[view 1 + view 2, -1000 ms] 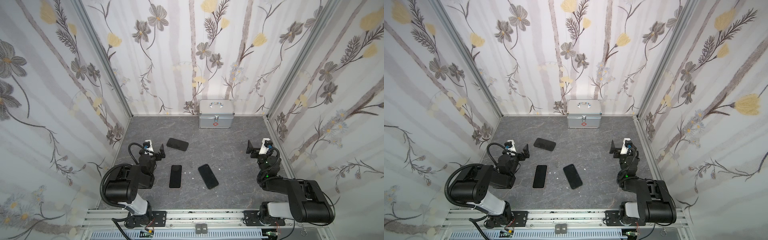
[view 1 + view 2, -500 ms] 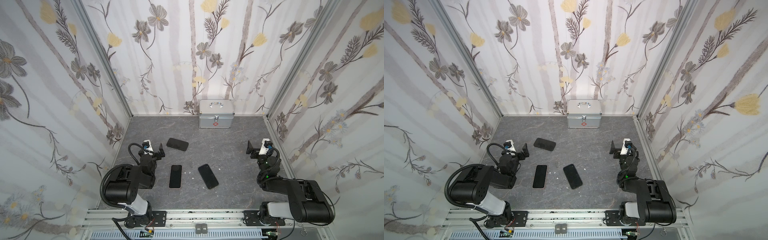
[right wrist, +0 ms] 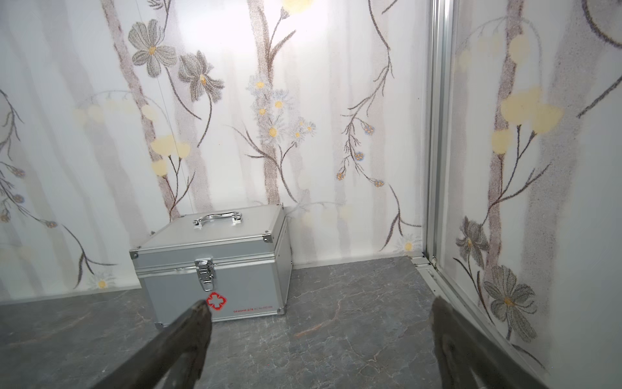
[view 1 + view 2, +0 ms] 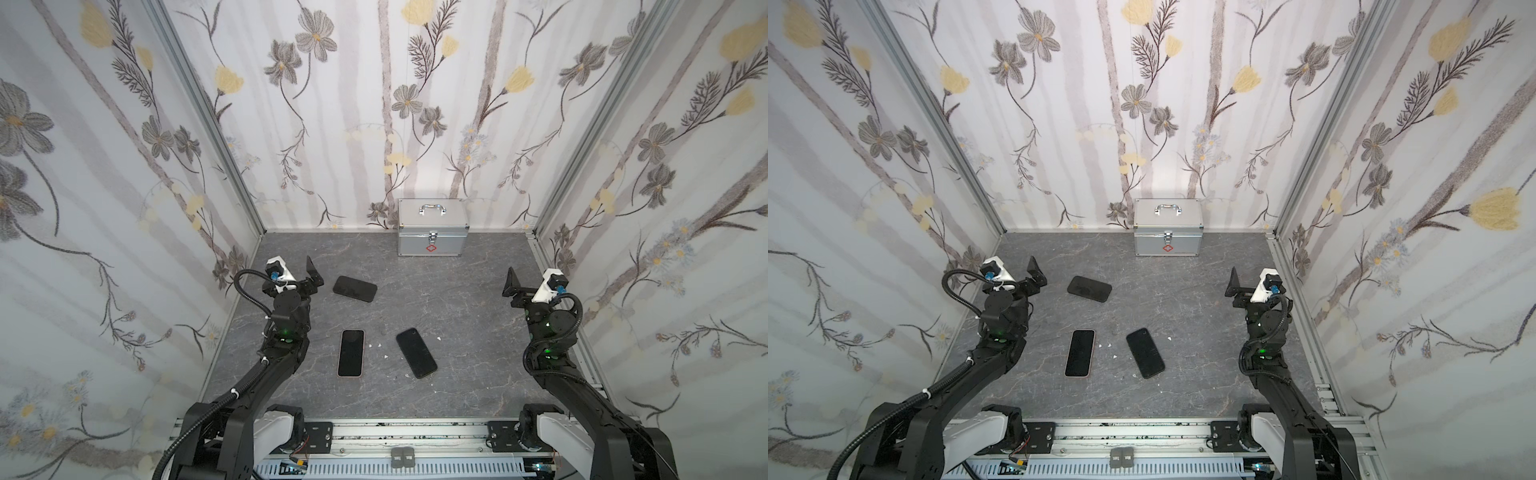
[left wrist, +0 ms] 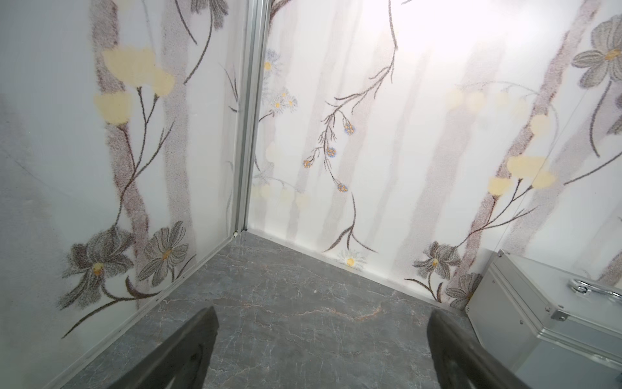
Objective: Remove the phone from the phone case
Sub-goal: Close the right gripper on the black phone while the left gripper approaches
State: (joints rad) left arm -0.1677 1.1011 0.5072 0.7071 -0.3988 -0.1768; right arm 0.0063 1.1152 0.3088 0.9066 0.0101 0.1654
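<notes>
My left jaws and right jaws are spread wide and empty, parked at the worktop (image 4: 465,316) side edges, probably to keep the middle free. Of 3 dark slabs (image 4: 416,352), the pink-rimmed phone (image 4: 351,353), likely the cased unit, lies flat near the front edge, mid-width, untouched.

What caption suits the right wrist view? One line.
Open fingers face a closed silver case on the grey tabletop.

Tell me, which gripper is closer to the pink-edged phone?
Left. The left gripper is behind and slightly left of the phone; the right gripper is much farther off, behind and right.
</notes>
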